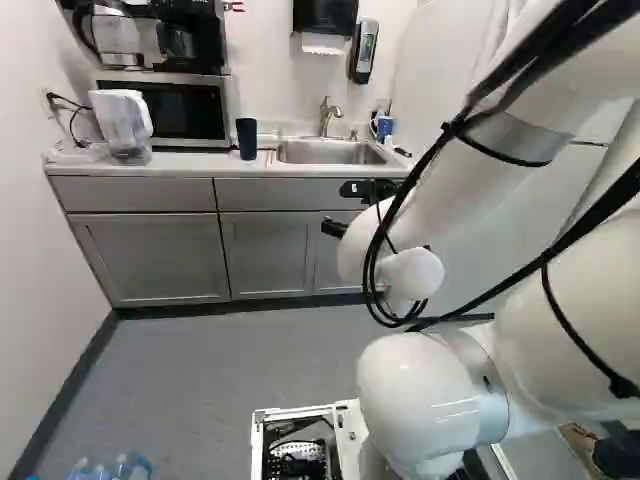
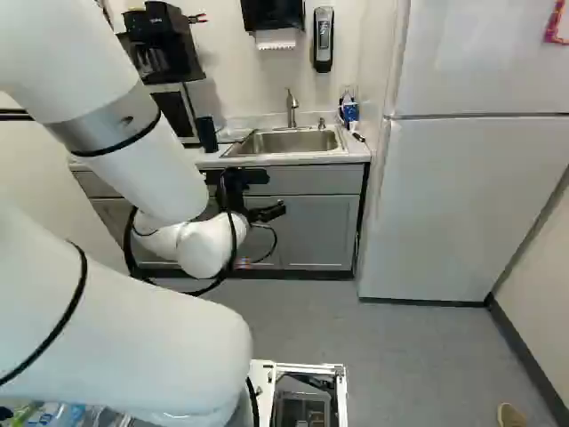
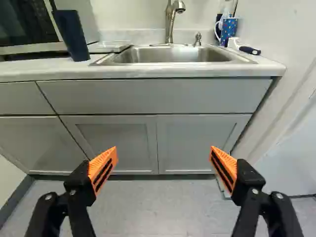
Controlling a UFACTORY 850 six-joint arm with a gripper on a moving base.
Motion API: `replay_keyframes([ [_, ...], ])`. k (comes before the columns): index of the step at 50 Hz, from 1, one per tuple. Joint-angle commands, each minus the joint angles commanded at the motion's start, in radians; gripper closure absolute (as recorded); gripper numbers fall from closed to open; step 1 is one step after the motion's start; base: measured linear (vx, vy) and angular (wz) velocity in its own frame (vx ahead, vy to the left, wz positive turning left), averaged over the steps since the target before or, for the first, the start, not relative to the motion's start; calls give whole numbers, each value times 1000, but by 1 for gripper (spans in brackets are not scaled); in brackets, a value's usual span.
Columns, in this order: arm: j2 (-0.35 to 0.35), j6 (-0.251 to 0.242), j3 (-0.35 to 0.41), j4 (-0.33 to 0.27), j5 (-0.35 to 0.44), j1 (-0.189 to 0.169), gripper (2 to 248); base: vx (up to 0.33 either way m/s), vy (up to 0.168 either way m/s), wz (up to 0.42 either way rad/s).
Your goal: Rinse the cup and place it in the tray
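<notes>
Claw was released: black two-finger gripper (image 3: 164,150) with orange pads, fingers wide apart, nothing between them. I had it ahead of the grey cabinets (image 1: 145,258), below counter height as far as I could judge.

Cup was at upper left of the right base view: tall dark-blue tumbler (image 2: 206,134), upright on the white counter (image 1: 190,163), between the silver-framed microwave (image 1: 180,110) and the stainless sink (image 1: 331,152). Ungrasped, unrinsed by my read. Shallow clear flat piece (image 3: 108,46) beside it was probably the tray; couldn't confirm.

Risks as I saw them:
- Driving forward at that height would have put the fingers into the cabinet fronts or counter edge. Needed lift first.
- Tumbler looked tall and narrow; a low or off-centre approach could have tipped it. Microwave side was tight, so one finger could have snagged.
- Curved brushed-metal faucet (image 3: 173,22) stood over the sink; a careless swing with cup in grip would have clipped it.
- Blue patterned mug (image 3: 228,29) past the sink's far side: wrong-target risk.
- Wet cup could have slipped from the pads after rinsing.
</notes>
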Motion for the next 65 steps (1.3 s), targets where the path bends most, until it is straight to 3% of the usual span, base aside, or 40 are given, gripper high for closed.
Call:
replay_keyframes([
  [65, -34, 0, -201, 0, -25, 0, 3, 0, 0, 0],
])
